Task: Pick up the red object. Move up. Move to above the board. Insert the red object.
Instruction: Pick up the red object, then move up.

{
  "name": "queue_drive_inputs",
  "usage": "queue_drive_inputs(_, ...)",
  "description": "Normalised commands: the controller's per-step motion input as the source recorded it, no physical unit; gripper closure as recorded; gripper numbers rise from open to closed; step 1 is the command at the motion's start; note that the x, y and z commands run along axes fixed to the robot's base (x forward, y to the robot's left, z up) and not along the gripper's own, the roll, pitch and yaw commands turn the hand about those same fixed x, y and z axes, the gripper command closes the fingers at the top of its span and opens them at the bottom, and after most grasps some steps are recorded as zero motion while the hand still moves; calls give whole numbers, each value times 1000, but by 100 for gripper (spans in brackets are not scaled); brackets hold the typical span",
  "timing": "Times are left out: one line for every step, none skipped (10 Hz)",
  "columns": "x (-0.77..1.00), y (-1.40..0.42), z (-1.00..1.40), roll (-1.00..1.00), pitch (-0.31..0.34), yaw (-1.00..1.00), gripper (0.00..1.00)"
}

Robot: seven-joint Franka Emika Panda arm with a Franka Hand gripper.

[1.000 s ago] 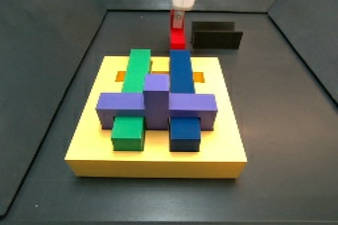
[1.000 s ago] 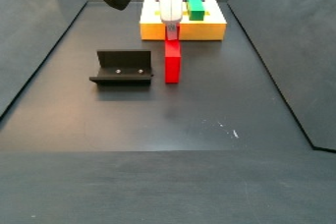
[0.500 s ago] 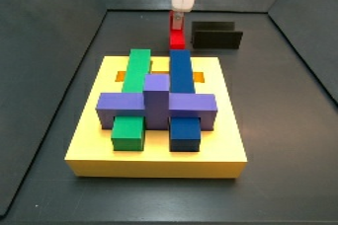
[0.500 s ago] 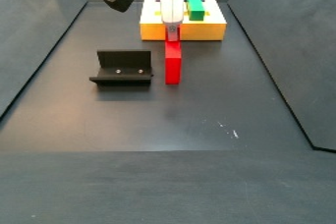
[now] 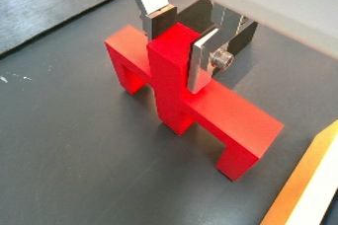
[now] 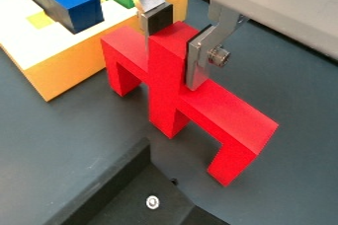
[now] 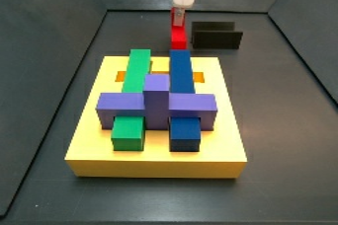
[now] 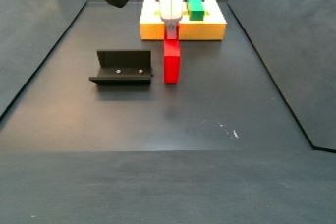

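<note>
My gripper (image 5: 181,34) straddles the red object's (image 5: 185,96) upright middle prong; its long bar runs crosswise between my narrow jaws, pads apparently touching it.

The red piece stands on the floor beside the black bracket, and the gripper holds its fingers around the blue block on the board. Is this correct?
Not quite. The gripper has its fingers around the red piece, not a blue block, as both wrist views show. The piece does stand on the floor beside the black bracket.
</note>
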Motion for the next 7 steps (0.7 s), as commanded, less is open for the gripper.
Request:
queue_drive_inputs(0, 0, 0, 0, 0, 0, 100)
queue_drive_inputs(0, 0, 0, 0, 0, 0, 100)
queue_drive_inputs(0, 0, 0, 0, 0, 0, 100)
queue_drive_inputs(0, 0, 833, 0, 0, 0, 100)
queue_drive_inputs(-50, -31, 761, -4, 33, -50, 100)
queue_drive_inputs(-67, -20, 539, -6, 33, -47, 100)
queue_drive_inputs(-8, -10, 184, -10, 0, -25, 100)
